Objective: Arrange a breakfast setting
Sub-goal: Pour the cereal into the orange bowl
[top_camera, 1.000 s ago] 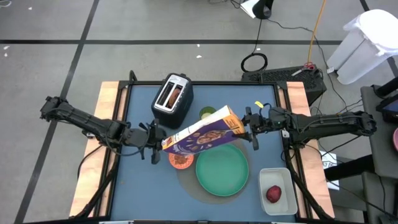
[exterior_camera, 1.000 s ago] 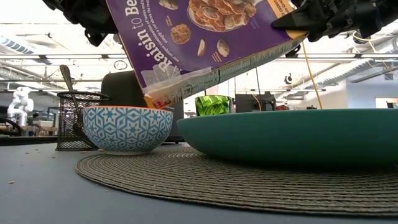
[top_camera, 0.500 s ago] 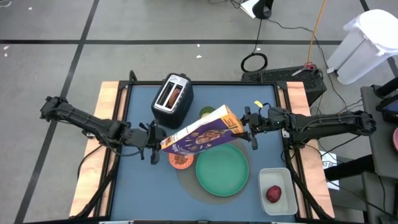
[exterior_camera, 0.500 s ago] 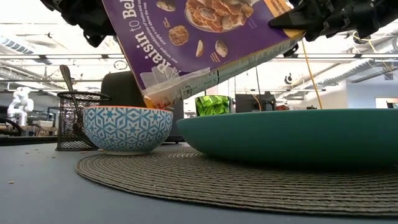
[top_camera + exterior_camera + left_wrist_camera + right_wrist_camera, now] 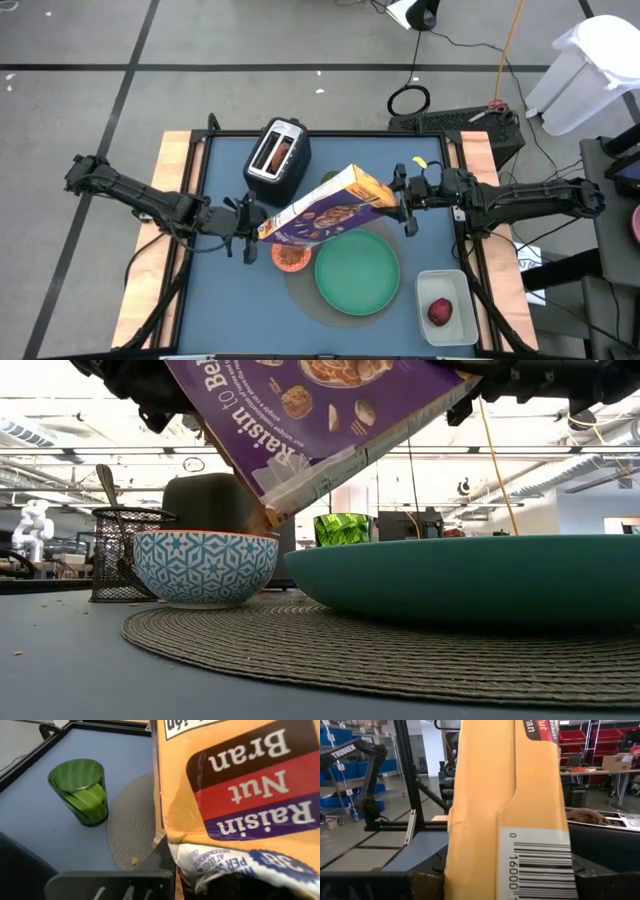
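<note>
**Inspector A:** Since the earlier frame, the purple cereal box has tipped more steeply; its opened end now sits lower over the small orange bowl, and the end on the right arm's side has risen.

**Inspector B:** Arm poses?

**Inspector A:** Both dark arms reach inward, level above the desk. The left pincer is clamped fully closed at the box's lower end, where a crumpled inner bag shows. The right pincer grips the opposite end, its fingers part-way apart across the box's thickness.

**Inspector B:** Surface?

**Inspector A:** Blue desk top with wooden side strips. A round woven grey placemat carries the bowl, patterned blue and white outside, just beside the large round green plate. Behind them stand a green ribbed glass, a black and silver toaster holding a brown bagel, and a black mesh holder with a metal spoon standing in it. A white rectangular tub at the desk's right edge holds the small dark-red fruit.

**Inspector B:** Room?

**Inspector A:** Grey floor with cables; shelving and another arm stand marked "TROSSEN".

**Inspector B:** Writing?

**Inspector A:** "Raisin Nut Bran" on the box, and a barcode beginning "0 16000".
</note>
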Tool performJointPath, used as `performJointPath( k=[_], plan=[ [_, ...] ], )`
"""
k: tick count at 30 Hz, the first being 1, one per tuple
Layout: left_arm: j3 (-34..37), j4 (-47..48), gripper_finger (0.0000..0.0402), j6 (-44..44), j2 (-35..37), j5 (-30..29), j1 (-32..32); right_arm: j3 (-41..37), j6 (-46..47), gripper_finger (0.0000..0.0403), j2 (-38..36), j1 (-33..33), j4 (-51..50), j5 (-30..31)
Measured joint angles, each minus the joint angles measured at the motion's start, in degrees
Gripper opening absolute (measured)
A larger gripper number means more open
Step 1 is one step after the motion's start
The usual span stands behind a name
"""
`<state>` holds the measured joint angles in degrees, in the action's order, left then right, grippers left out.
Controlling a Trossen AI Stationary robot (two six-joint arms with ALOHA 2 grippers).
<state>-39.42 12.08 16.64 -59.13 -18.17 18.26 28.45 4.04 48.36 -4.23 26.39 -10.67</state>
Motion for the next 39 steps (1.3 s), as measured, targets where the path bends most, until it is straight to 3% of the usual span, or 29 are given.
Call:
performJointPath(
  k=[39],
  plan=[
    [-0.2, -9.4, 0.0005, -1.4, 0.0, -4.5, -1.6, -0.1, 4.4, 0.0178, -3.2, 0.0, -20.1, 0.1]
  ],
)
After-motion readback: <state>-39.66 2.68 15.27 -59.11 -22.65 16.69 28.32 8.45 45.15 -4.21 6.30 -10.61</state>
